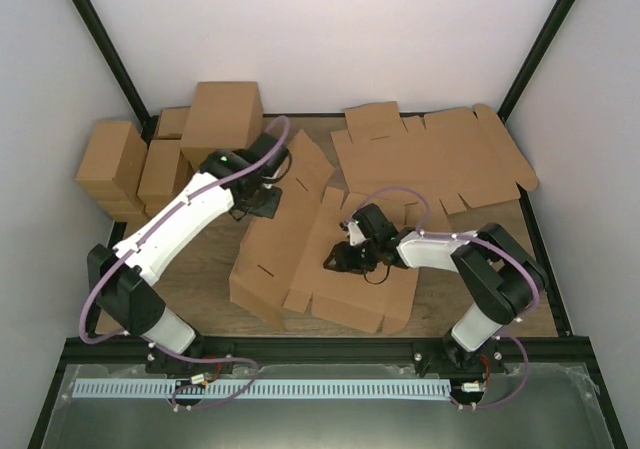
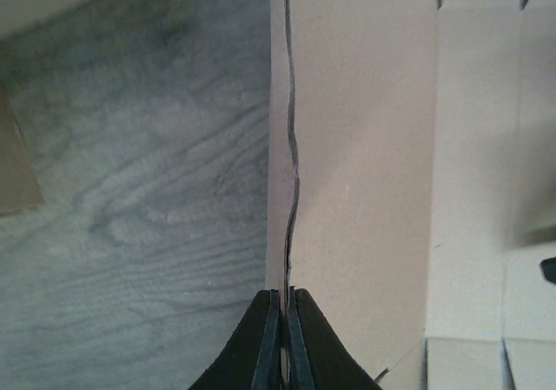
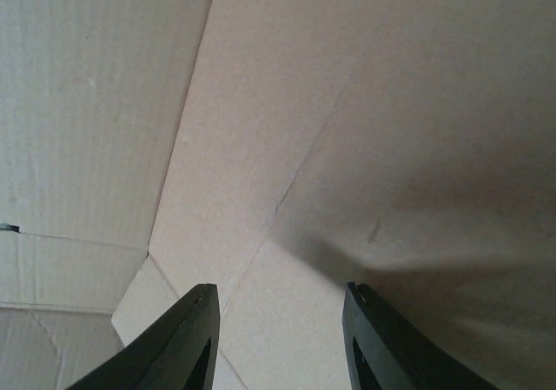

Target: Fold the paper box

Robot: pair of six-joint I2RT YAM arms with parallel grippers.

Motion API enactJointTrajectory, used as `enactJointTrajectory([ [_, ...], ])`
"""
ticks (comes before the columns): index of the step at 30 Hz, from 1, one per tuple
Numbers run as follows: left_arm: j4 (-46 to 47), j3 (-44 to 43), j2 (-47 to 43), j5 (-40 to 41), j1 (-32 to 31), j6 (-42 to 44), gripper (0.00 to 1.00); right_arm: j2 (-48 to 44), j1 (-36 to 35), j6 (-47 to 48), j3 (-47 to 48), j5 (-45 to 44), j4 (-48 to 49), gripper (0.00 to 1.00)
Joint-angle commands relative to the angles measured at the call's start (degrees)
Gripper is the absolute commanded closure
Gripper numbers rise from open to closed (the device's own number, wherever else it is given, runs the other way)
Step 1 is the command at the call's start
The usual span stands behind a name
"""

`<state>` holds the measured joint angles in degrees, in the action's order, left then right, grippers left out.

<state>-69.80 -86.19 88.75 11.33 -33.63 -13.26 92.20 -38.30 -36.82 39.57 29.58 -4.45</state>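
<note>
Cartons [image 1: 120,169] sit stacked at the far left of the worktop [image 1: 205,264], plain brown, with a larger carton [image 1: 222,109] just beside them on the right. Moving in, the left arm [image 1: 175,224] stretches from its near-left base toward the centre, and the left end effector [image 1: 262,204] is at the far left side of the paper box [image 1: 270,259]. In the left wrist view the left end effector [image 2: 284,299] is pinched tight on the thin edge of a raised cardboard panel [image 2: 365,147], with wood-grain worktop [image 2: 130,190] on the left of that edge and the box's creased inner panels on the right. The paper box lies mid-worktop between the two arms, partly formed, its left wall standing and its other flaps spread low. Over to the right, the right end effector [image 1: 335,259] hangs above the box's middle. From the right wrist camera the right end effector [image 3: 280,293] is partly open and gripping nothing, with bare creased cardboard [image 3: 261,147] under it. At the far right a flat cardboard sheet [image 1: 430,159] lies unfolded, close up to the box.
</note>
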Motion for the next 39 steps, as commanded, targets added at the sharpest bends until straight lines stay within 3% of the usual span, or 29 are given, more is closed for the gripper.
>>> enactJointTrajectory([
  [1,-1.7,-4.6,2.7,12.8,-8.2,0.3,0.96,2.6,-2.5,-4.8,-0.2,1.0,3.8,0.58],
  [9,-3.1,-5.9,4.2,30.6,-20.3,-1.0,0.96,-1.0,-2.9,-6.2,-0.8,1.9,9.3,0.59],
  [14,-2.0,-4.7,4.9,35.6,-26.4,-0.2,0.95,-9.0,-2.4,2.2,1.6,-7.9,3.6,0.59],
  [17,-2.1,-4.1,5.9,38.2,-27.7,-0.5,0.95,-13.1,-0.3,5.8,2.6,-13.9,1.7,0.59],
  [22,-1.9,-3.7,6.8,40.9,-27.9,-0.2,0.94,-23.0,8.0,6.8,-1.1,-17.5,6.7,0.59],
  [25,1.0,-0.7,5.8,45.9,-28.6,4.5,0.95,-29.8,9.6,12.3,-6.5,-18.6,17.0,0.52],
  [27,2.8,1.6,5.7,51.0,-28.9,7.3,0.95,-33.2,9.6,16.6,-10.4,-18.7,23.4,0.41],
  [30,4.5,2.7,6.2,55.1,-28.9,10.0,0.96,-34.8,9.8,19.0,-8.6,-22.6,21.0,0.26],
  [35,15.0,8.4,3.3,61.3,-28.5,23.5,0.96,-32.5,10.4,21.5,-3.3,-17.6,15.6,0.25],
  [39,30.1,13.0,-3.4,58.1,-27.4,38.5,0.96,-30.5,10.4,19.2,-3.0,-15.7,14.3,0.24],
])
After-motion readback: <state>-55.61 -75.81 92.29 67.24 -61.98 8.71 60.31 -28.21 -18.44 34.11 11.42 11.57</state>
